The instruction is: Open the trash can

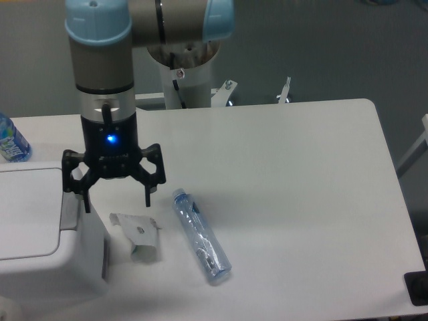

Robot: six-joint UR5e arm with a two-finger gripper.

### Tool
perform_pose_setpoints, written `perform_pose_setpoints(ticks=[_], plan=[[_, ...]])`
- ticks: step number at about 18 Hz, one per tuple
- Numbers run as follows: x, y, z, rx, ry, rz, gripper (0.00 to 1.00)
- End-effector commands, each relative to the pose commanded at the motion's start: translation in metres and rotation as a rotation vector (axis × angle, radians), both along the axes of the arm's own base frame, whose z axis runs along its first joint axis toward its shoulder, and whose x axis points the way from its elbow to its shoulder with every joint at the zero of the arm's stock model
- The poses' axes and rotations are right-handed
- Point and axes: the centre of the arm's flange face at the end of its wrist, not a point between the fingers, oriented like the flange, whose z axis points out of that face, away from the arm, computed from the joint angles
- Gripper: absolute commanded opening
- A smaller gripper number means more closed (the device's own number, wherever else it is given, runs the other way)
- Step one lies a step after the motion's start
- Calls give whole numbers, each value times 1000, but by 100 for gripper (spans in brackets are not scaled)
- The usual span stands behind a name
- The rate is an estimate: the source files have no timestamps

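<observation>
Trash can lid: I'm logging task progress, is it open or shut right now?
Shut. The flat lid lies flush on the trash can; the open claw hovers above its grey push-bar.

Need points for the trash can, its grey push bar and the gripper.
trash can point(27, 214): fixed camera, on the flat white lid panel.
grey push bar point(69, 210): fixed camera, middle of the strip at the lid's right edge.
gripper point(115, 199): fixed camera, midway between the open fingertips.

No legible text found; the blue-labelled bottle point(11, 142) at the left edge carries print too blurred to read; a small sticker point(179, 73) on the arm base, upper centre, is likewise unreadable.
</observation>
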Motion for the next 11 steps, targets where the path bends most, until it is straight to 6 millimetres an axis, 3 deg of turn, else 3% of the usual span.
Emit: perform_pose_setpoints(ticks=[11], plan=[[0, -1, -4, -6, -5, 1, 100]])
